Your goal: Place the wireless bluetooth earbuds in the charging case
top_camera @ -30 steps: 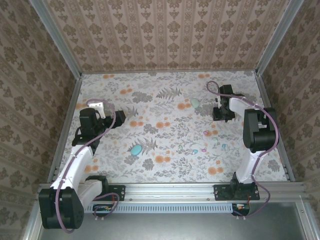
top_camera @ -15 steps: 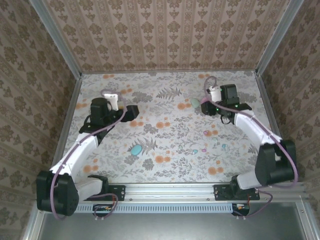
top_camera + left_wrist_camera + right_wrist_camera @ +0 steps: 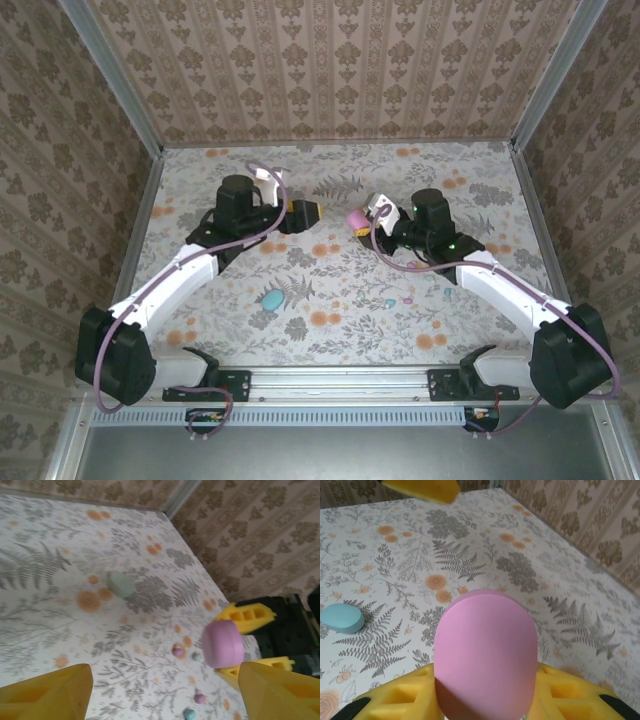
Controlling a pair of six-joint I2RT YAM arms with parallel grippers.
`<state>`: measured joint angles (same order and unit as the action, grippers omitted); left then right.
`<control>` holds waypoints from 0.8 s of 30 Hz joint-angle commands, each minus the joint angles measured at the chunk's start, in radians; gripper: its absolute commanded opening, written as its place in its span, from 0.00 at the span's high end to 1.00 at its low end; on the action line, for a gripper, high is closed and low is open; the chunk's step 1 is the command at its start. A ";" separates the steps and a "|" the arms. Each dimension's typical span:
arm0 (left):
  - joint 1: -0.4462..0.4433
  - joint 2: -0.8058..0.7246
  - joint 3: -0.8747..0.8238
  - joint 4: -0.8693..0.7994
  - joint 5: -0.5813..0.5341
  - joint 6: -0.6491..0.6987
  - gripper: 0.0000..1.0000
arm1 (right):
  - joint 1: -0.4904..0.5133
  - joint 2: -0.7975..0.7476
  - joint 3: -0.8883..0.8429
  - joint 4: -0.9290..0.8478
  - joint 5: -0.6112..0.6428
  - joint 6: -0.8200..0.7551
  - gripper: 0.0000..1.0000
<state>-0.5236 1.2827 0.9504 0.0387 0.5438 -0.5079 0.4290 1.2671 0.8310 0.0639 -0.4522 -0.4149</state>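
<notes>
Right gripper (image 3: 362, 224): clamped on the smooth pink egg-shaped plastic case (image 3: 487, 650). One yellow finger (image 3: 245, 616) sits on each side, and the case is off the floral-print table (image 3: 330, 335), held above it mid-table.

Left gripper (image 3: 306, 212): jaws wide apart with nothing between them. It points at the pink case from the left and is close but not touching. Its yellow fingertip shows at the top edge of the right wrist view.

Tiny pastel plastic earbuds (image 3: 177, 651): loose on the table, none in either gripper. In the left wrist view a pink one and a mint one lie just below and left of the held pink case. Another pink one and a blue one are further towards the bottom of that frame. From the top camera the cluster sits on the near side of the right gripper, beside the right forearm, clear of both sets of fingers.

Other cases: a mint oval plastic case (image 3: 121, 584) lies on the table, further back in the left wrist view. A blue oval plastic case (image 3: 271, 298) lies on the table nearer the left arm's base, well apart from the earbuds.
</notes>
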 commanded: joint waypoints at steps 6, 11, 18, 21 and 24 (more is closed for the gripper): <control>-0.058 0.043 0.067 0.020 0.032 -0.038 0.27 | 0.053 0.049 0.063 0.072 -0.020 -0.062 0.67; -0.078 0.085 0.102 -0.017 0.021 -0.031 0.32 | 0.072 0.060 0.064 0.108 -0.010 -0.059 0.67; -0.103 0.125 0.147 -0.067 0.036 0.002 0.39 | 0.084 0.063 0.066 0.126 0.021 -0.054 0.66; -0.111 0.140 0.156 -0.081 0.042 0.002 0.43 | 0.093 0.061 0.071 0.124 0.052 -0.040 0.66; -0.118 0.149 0.159 -0.080 0.044 0.001 0.48 | 0.100 0.054 0.068 0.130 0.067 -0.033 0.66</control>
<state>-0.6308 1.4208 1.0771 -0.0208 0.5655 -0.5243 0.5190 1.3254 0.8650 0.1543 -0.4137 -0.4507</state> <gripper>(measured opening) 0.535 0.387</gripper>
